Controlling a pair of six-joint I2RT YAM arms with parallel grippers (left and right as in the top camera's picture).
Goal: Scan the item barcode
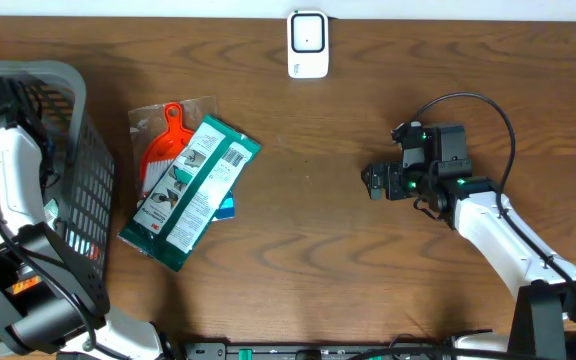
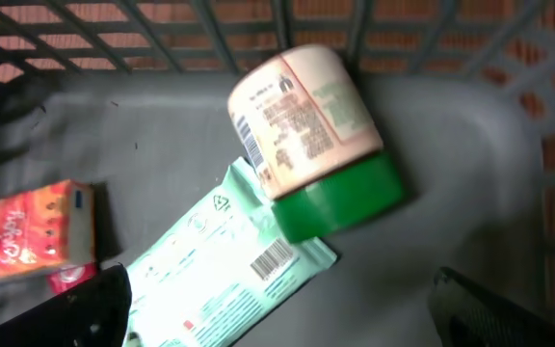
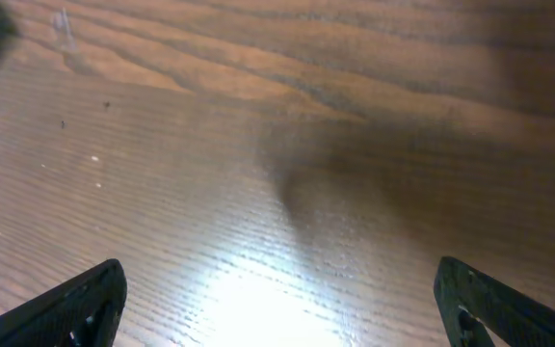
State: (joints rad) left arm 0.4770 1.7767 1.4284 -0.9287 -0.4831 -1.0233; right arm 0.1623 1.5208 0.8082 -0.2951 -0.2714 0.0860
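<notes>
**Overhead:** On the brown wood-grain tabletop (image 1: pixel 318 260), a small white box-shaped scanner (image 1: pixel 308 45) sits at the far edge, near the middle. Left of centre lies a flat green-and-white printed packet (image 1: pixel 203 185), barcode side up. It overlaps an orange plastic scoop in a clear bag (image 1: pixel 163 140), and a blue item (image 1: pixel 228 208) peeks out beneath it. A grey plastic mesh basket (image 1: pixel 78 90) stands at the left edge, and the white left arm (image 1: pixel 3 160) reaches down into it. The right pincer (image 1: pixel 371 182) hovers over bare wood, well apart from the packets and the scanner.

**Left wrist:** The left pincer (image 2: pixel 277 289) is spread wide and grasps nothing; its dark fingers (image 2: pixel 94 308) show only at the lower corners. Below it, on the basket's floor, a round jar with a pale pink label and a green lid (image 2: pixel 302 120) lies on its side. The jar rests partly on a mint-green soft packet (image 2: pixel 229 280), whose barcode (image 2: pixel 273 258) faces up. A red-orange packet (image 2: pixel 27 231) lies at the left.

**Right wrist:** The right pincer, fully released, frames only bare, glossy tabletop between its fingers (image 3: pixel 75 308).
</notes>
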